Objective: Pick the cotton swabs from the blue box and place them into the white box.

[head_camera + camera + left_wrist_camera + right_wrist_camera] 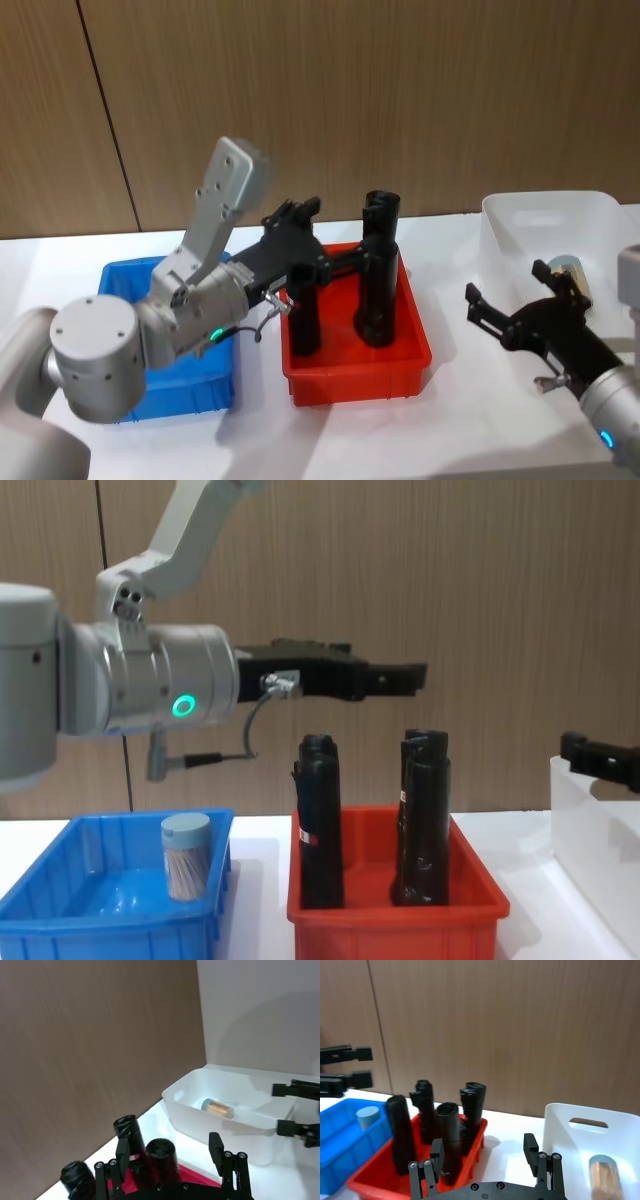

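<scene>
1. Blue plastic, open-topped and rimmed: the blue box [110, 930] stands at the far left of the white table [450, 420]. One clear plastic cylinder of cotton swabs [186, 855] with a pale blue-grey lid stands inside it, long axis vertical, lid up.
2. The left gripper [405, 677] hangs high over the red plastic bin [400, 930], which holds tall black folded umbrellas. Its fingers are spread and hold nothing. The upright cylinder lies below it and to its left. This arm is judged the nearer one, and the approach would be left and down onto the lid.
3. The right gripper [482, 1142] has its fingers apart and empty. It sits beside the translucent white box [545, 200] with its cut-out handle slot, well apart from the blue box.
4. A second cylinder [567, 270] lies on its side inside the white box.
</scene>
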Controlling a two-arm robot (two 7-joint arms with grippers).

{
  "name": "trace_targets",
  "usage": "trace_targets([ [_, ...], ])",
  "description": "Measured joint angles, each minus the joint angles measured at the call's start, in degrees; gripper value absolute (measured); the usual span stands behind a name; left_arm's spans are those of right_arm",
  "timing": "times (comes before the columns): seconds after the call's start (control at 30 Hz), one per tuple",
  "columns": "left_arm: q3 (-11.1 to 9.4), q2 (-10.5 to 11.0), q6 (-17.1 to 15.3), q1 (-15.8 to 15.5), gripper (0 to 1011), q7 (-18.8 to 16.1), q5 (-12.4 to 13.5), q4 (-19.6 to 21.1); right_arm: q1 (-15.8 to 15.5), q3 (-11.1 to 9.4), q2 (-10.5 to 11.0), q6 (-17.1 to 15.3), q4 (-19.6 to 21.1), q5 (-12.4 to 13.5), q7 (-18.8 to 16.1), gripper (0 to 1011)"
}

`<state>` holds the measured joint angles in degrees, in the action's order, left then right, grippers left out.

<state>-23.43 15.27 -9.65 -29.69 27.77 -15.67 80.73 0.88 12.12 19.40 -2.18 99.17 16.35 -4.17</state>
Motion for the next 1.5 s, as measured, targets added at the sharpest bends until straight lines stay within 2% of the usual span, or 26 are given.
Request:
trace_targets([
  [0.27, -0.56, 1.43, 1.91, 3.46, 1000, -5.82, 0.91, 2.68, -1.61, 0.77, -0.04, 0.24, 1.93, 0.12, 0.37, 1002],
  [1.1, -2.41, 6.01, 8.03, 14.66, 1000, -24.70, 3.88, 11.38, -1.72, 0.82, -0.07, 0.24, 2.07, 0.12, 0.36, 1002],
  [1.27, -2.58, 6.47, 8.67, 15.74, 1000, -26.53, 4.16, 12.24, -1.72, 0.81, -0.07, 0.23, 2.06, 0.11, 0.35, 1002],
  [1.5, -2.63, 6.63, 8.89, 16.10, 1000, -27.12, 4.24, 12.50, -1.72, 0.81, -0.07, 0.23, 2.05, 0.11, 0.34, 1002],
])
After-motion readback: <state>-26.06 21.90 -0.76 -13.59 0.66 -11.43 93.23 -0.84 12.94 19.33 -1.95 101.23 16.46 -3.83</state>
